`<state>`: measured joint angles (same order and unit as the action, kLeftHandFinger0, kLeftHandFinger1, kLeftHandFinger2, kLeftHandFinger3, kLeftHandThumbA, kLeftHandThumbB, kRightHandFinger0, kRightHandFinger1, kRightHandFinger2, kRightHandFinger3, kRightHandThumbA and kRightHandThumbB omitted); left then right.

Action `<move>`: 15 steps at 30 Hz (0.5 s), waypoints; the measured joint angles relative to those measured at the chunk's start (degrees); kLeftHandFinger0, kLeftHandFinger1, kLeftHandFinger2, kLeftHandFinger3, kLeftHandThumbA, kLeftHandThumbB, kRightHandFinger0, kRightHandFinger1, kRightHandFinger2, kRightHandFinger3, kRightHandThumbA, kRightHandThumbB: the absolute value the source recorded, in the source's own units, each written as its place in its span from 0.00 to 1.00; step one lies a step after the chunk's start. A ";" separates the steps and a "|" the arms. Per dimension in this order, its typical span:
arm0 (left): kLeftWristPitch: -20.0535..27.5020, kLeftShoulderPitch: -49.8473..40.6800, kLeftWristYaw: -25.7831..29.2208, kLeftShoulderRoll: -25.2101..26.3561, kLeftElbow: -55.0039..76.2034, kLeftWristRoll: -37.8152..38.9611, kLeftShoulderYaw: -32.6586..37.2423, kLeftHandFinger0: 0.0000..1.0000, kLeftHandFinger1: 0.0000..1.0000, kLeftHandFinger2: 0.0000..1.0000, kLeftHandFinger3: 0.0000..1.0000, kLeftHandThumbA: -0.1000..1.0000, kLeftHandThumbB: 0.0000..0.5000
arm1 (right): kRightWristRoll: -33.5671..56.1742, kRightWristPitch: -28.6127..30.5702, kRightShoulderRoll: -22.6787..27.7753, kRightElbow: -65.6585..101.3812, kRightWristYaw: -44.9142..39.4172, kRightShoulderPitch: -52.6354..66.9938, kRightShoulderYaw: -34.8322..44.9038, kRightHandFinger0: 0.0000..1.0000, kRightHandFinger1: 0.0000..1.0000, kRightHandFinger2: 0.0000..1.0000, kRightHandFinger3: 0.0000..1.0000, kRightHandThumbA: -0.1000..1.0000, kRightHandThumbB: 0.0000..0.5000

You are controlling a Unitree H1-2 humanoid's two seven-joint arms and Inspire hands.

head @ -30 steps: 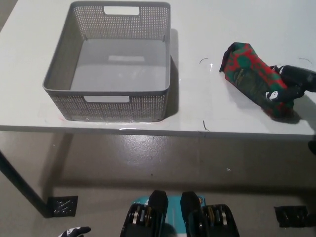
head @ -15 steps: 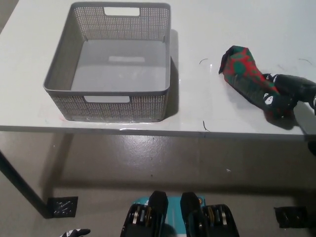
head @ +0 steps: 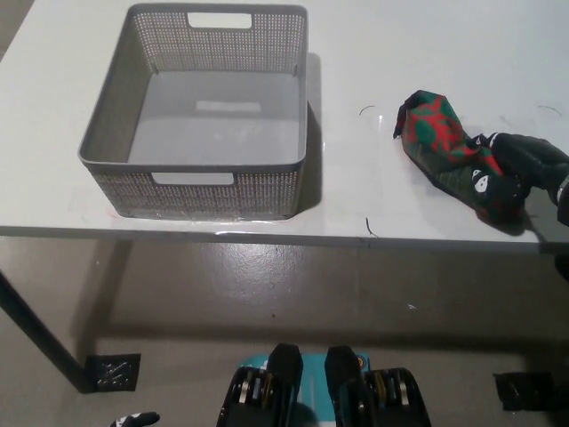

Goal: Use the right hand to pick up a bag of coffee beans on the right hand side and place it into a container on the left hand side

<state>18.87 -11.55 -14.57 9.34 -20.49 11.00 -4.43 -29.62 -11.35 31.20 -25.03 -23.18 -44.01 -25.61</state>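
The bag [head: 442, 142] lies on the table [head: 373, 53] at its right edge, its near end grasped by the black right hand [head: 508, 167], well apart from the basket [head: 116, 120] at left.

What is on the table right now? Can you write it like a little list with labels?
table: white table
container: grey mesh basket, nothing inside it, on the table's left part
bag: red and green coffee bean bag, on the table's right part
right hand: black right hand, closed around the bag's right end
left hand: black left hand, only its tip shows, bottom edge
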 measured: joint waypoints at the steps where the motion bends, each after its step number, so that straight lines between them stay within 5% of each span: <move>1: 0.11 0.00 -0.07 0.00 -0.14 0.05 0.00 1.00 0.59 0.77 0.71 0.82 1.00 | -0.01 0.04 0.00 0.00 0.05 0.04 0.02 0.73 0.71 0.72 0.49 0.00 0.58; 8: 0.32 -0.37 -0.25 -0.09 -0.41 0.10 -0.02 1.00 0.59 0.77 0.72 0.84 1.00 | -0.02 0.26 0.00 -0.24 0.21 0.06 0.21 0.74 0.72 0.73 0.50 0.00 0.59; 15: 0.40 -0.64 -0.32 -0.24 -0.52 0.01 0.12 1.00 0.59 0.80 0.75 0.88 1.00 | 0.01 0.62 -0.03 -1.55 0.70 -0.21 1.17 0.53 0.55 0.62 0.51 0.00 0.60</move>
<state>19.27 -12.20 -14.89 9.10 -21.01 11.01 -4.31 -29.61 -10.73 31.17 -26.58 -22.48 -44.22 -24.44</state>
